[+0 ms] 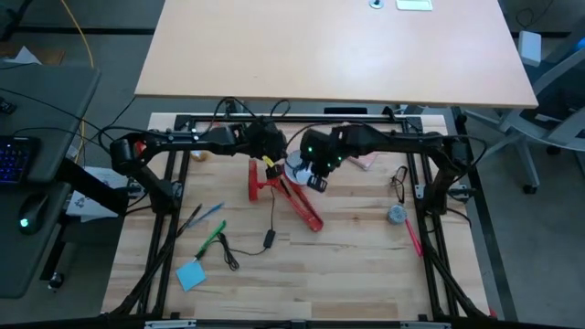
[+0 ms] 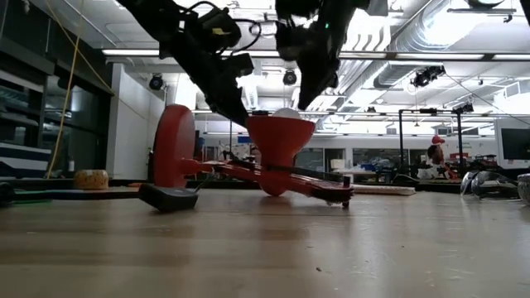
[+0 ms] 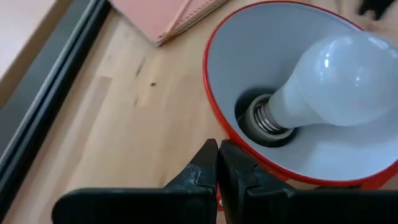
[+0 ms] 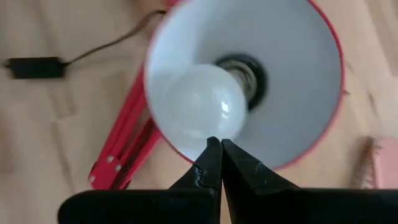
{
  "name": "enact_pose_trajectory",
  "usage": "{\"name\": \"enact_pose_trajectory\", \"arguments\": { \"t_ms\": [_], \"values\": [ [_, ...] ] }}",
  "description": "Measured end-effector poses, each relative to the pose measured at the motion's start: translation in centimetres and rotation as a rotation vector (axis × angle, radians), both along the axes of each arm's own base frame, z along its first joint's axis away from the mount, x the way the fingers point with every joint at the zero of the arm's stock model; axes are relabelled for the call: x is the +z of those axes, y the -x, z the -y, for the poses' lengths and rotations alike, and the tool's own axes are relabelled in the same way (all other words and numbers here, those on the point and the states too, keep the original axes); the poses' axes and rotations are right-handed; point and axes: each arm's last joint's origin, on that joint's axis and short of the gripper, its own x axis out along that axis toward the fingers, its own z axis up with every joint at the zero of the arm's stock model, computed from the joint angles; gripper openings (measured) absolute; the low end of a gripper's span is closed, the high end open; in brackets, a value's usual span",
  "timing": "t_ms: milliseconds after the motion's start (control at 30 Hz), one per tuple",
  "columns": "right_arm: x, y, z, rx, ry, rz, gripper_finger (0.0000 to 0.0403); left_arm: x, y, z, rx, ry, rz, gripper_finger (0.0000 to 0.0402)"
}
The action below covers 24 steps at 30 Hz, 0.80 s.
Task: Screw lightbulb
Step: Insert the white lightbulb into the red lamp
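Note:
A red desk lamp (image 1: 291, 194) lies on the wooden table, its arm along the boards and its shade (image 2: 277, 142) opening upward. The white lightbulb (image 3: 345, 78) sits tilted inside the shade, its silvery screw base (image 3: 264, 118) in the socket; its top shows above the rim (image 2: 286, 112). My left gripper (image 3: 217, 155) is shut, slanting down at the shade's outer rim on the table's left side. My right gripper (image 4: 216, 149) is shut too, pointing steeply down just above the bulb's round end (image 4: 199, 102). My left gripper's shut fingertips (image 3: 208, 155) stand right at the shade's red rim (image 3: 214, 124), coming slanting from the table's left; I cannot tell whether they touch it. My right gripper's shut fingertips (image 4: 211, 155) hang over the bulb's round end from above; I cannot tell whether they touch it.
A pink notebook (image 1: 364, 162) lies to the right of the shade. The lamp's black cord and switch (image 1: 271, 239) trail toward the near edge. Pens (image 1: 208, 233) and a blue note (image 1: 190, 274) lie near left, a grey round object (image 1: 396, 214) and a red pen (image 1: 413, 239) at the right.

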Motion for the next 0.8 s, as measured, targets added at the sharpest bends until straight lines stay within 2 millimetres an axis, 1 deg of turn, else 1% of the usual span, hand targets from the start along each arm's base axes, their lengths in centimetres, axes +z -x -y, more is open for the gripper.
{"name": "enact_pose_trajectory", "arguments": {
  "t_ms": [100,200,367,433,500,600,667,800],
  "values": [
    [0.8,0.2,-1.9,0.030,-0.013,0.027,0.0000,0.1,-0.3,0.6,-0.021,-0.005,0.012,0.0000],
    [1.3,0.3,-3.6,0.035,-0.032,0.037,0.0000,0.2,-0.5,1.0,-0.041,-0.022,0.024,0.0000],
    [1.2,-0.2,-6.4,0.052,-0.016,0.070,0.0000,0.5,-0.8,0.9,-0.058,-0.064,0.052,0.0000],
    [0.7,-0.6,-7.1,0.047,0.008,0.093,0.0000,0.6,-0.9,0.8,-0.075,-0.089,0.062,0.0000],
    [-0.3,-0.6,-7.2,0.001,0.031,0.090,0.0000,0.8,-1.0,0.8,-0.091,-0.113,0.074,0.0000],
    [-1.3,-0.5,-6.6,-0.066,0.038,0.089,0.0000,0.8,-1.1,0.8,-0.099,-0.118,0.087,0.0000],
    [-1.5,-0.4,-6.2,-0.092,0.060,0.081,0.0000,0.9,-1.1,0.8,-0.102,-0.116,0.092,0.0000],
    [-1.4,-0.7,-5.6,-0.108,0.059,0.114,0.0000,0.6,-1.5,0.9,-0.128,-0.088,0.109,0.0000]
  ]
}}
